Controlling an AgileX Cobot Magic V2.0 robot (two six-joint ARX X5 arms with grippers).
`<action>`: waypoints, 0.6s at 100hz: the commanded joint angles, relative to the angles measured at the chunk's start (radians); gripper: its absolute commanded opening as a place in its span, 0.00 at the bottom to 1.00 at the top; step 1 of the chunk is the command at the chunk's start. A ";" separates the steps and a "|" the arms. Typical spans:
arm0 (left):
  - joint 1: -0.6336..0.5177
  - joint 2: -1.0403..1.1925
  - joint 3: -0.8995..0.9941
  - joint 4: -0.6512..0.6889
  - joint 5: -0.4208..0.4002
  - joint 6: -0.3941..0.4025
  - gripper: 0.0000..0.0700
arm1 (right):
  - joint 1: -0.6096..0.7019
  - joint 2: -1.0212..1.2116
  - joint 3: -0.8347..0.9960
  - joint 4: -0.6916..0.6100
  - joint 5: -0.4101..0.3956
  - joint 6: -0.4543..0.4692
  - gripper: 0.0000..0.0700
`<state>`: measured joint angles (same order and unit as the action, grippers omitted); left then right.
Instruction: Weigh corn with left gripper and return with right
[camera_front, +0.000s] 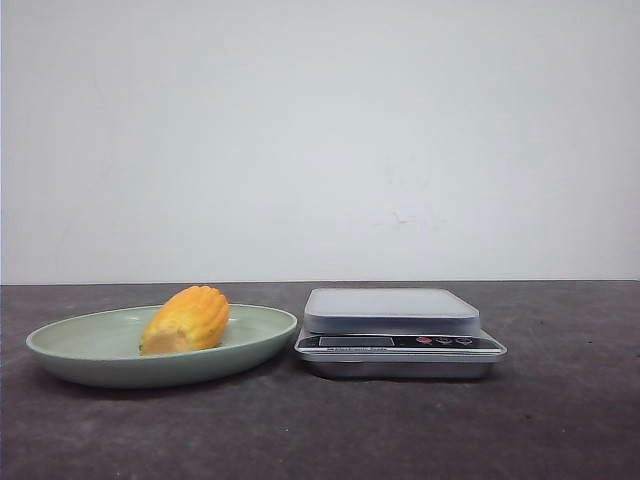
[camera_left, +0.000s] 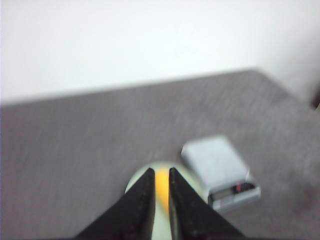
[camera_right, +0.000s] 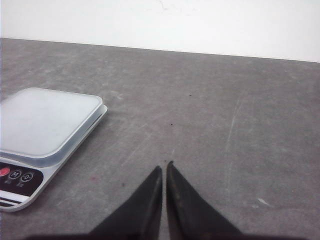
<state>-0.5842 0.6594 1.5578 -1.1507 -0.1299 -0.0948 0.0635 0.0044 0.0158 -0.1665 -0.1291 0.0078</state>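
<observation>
Corn on plate, ahead of left gripper.
Left jaws slightly parted, empty; right gripper nearly closed, empty, scale beside it.

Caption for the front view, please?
Corn lying on a green plate, beside an empty kitchen scale.

Front cam sits low at table level facing the wall, close to plate and scale; left wrist looks down from higher, blurred, right wrist near the table; all share the scale.
</observation>
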 joint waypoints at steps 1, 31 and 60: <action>0.030 -0.009 -0.069 0.130 0.096 0.198 0.00 | -0.002 -0.001 -0.002 0.009 -0.002 0.003 0.01; 0.282 -0.193 -0.718 0.823 0.300 0.107 0.00 | -0.002 -0.001 -0.002 0.009 -0.002 0.003 0.01; 0.449 -0.411 -1.205 1.025 0.359 -0.077 0.00 | -0.002 -0.001 -0.002 0.009 -0.002 0.003 0.01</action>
<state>-0.1471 0.2806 0.4068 -0.1440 0.2214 -0.1200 0.0635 0.0044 0.0158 -0.1665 -0.1291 0.0078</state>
